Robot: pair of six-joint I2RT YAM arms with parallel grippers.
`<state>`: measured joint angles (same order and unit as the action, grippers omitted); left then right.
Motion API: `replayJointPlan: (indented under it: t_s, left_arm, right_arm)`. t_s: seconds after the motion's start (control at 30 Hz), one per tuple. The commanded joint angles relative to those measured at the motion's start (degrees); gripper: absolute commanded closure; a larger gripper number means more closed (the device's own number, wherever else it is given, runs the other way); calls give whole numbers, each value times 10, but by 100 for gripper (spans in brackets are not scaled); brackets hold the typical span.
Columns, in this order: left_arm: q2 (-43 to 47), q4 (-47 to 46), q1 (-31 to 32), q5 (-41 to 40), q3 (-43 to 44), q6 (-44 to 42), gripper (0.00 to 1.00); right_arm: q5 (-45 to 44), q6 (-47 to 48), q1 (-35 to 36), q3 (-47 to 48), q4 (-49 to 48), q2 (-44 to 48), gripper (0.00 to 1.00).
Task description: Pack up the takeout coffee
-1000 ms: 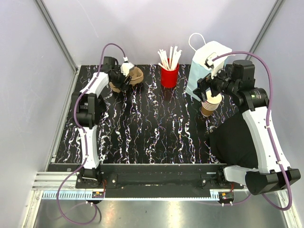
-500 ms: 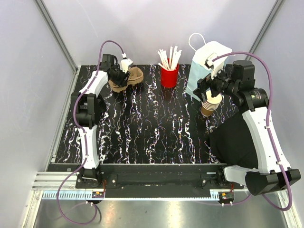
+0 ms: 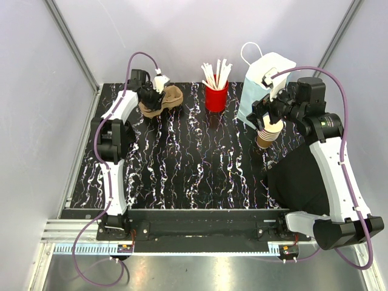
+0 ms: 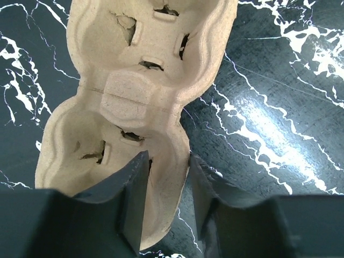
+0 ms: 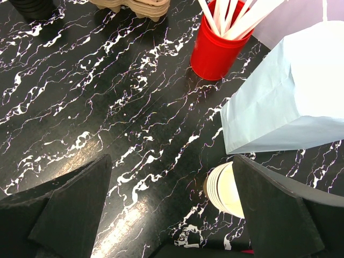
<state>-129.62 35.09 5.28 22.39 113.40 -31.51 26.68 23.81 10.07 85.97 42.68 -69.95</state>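
Note:
No single tan-brown coffee cup shows in any view. A two-cup pulp carrier [image 3: 167,100] lies at the back left of the black marbled table [image 3: 194,163]. My left gripper [image 3: 152,97] is closing on its near rim: in the left wrist view the gripper [image 4: 167,161] has one finger inside a well of the carrier [image 4: 129,80] and one outside. My right gripper [image 3: 267,115] is wide open and empty [image 5: 171,161], hovering above the table. A nested stack of brown cups [image 3: 265,136] stands just inside its right finger [image 5: 226,189].
A pale blue paper bag [image 3: 262,85] stands upright at the back right, right behind the stack [image 5: 290,102]. A red cup of white sticks [image 3: 216,97] stands at the back middle [image 5: 215,51]. A black sheet [image 3: 297,176] lies at the right. Grey walls enclose the table.
The left gripper moved slightly up and back over the last second, while the carrier stayed in place. The right arm has not moved.

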Motion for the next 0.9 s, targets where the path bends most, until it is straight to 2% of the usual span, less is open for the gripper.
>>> replayJointPlan:
  t_s: [0.0,0.2,0.37,0.87]
  left_arm:
    - [-5,-10,-2,-8,30,1,66]
    - [-4,-11,-2,-2,34,5,80]
    - [0,-11,-2,-1,32,6,85]
    - [25,-27,-2,-32,33,29,83]
  right_arm:
    - [7,5,3,-2,-24,14,0]
    - [7,4,3,-3,-25,15,0]
    - [7,4,3,-4,-27,16,0]
    - [12,1,3,-6,-28,21,0]
